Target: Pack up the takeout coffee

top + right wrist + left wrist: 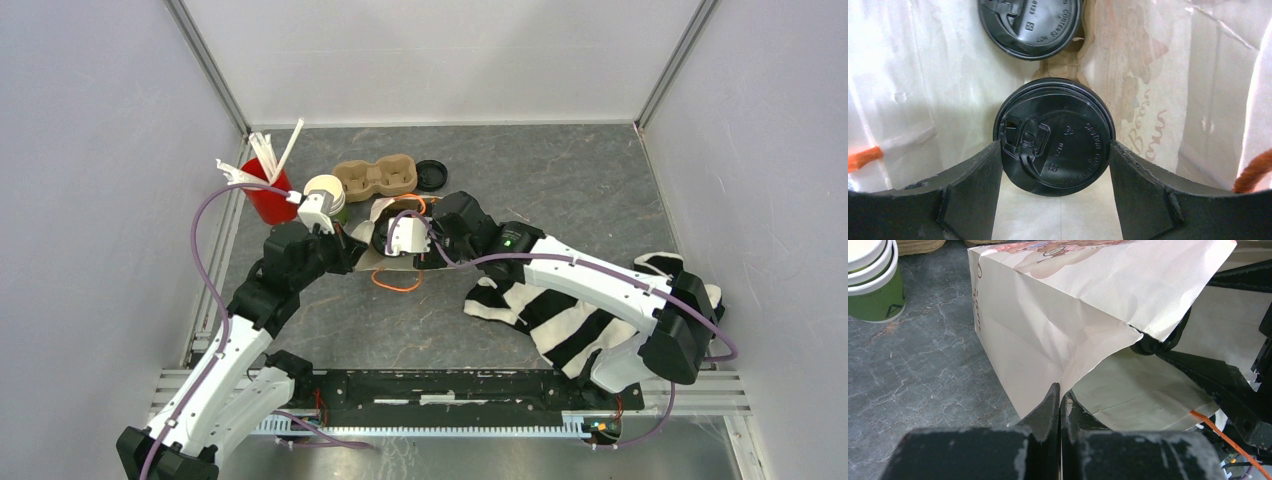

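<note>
A white paper bag [385,212] with orange handles lies at the table's middle. My left gripper [1060,390] is shut on the bag's mouth edge [1068,375] and holds it open; it also shows in the top view [352,250]. My right gripper [1054,145] reaches inside the bag [1168,100], and its fingers [983,170] press both sides of a black-lidded cup [1054,135]. Only the lid shows; the cup body is hidden. A second black lid [1030,22] sits deeper in the bag. The right gripper shows in the top view [405,238] at the bag's mouth.
A stack of lidless green cups [325,195] [873,285] stands left of the bag. A red cup with white straws [265,195] is beside it. A brown pulp carrier [375,178] and a loose black lid [430,175] lie behind. A striped cloth [560,320] lies at right.
</note>
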Controlling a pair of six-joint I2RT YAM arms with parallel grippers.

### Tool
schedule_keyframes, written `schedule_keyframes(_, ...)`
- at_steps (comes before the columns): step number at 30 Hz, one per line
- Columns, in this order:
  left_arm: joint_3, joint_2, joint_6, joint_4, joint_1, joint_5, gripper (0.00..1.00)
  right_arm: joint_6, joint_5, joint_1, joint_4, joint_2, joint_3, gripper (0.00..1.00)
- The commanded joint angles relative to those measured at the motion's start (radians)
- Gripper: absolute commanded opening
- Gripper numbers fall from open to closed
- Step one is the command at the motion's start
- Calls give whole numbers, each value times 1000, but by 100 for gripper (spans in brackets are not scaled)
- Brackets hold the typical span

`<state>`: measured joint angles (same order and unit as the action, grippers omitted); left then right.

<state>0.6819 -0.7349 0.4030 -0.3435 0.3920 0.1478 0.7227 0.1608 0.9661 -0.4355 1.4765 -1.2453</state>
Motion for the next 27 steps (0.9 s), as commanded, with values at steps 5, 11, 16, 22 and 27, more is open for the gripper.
schedule_keyframes(5, 44, -16, -17, -2, -5, -11, 2, -40, -47, -15, 58, 5, -9, 49)
schedule_keyframes(11, 46, -23, -21, -7, -4, -6, 2, -10, 124, -20, 151, 26, 4, 49)
schedule_keyframes(16, 46, -22, -25, -11, -5, -19, 2, -14, 89, -19, 78, 23, -55, 50)
schedule_keyframes(22, 57, -33, -36, -21, -5, -29, 2, -43, -34, -19, -46, -2, -99, 49)
schedule_keyframes(27, 56, -39, -44, -22, -4, -32, 2, -96, -103, -20, -106, -6, -143, 48)
